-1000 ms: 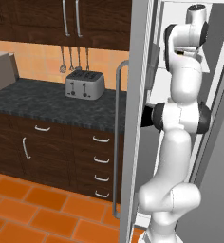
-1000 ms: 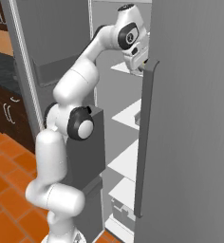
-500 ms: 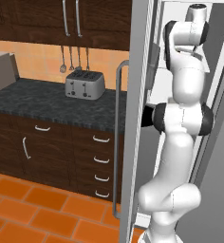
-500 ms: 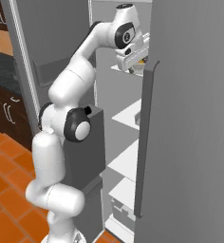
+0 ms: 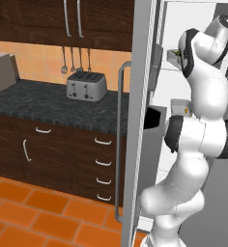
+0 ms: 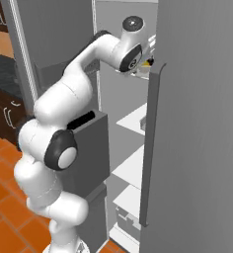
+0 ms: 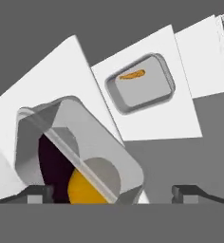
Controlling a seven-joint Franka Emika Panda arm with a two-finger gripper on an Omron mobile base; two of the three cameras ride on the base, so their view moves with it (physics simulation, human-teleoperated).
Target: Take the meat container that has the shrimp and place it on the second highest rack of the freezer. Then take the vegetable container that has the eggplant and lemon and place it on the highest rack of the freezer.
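Claw spread wide, holding nothing, tips parted at the hand view's bottom edge. Veg container sits on the highest rack at seven o'clock, dark eggplant and yellow lemon inside. Up at one o'clock, the shrimp lies in its tray on the rack below.

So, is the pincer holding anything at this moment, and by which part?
Nothing is held. The pincer stands open, its fingertips apart, with the vegetable container lying free on the highest rack.
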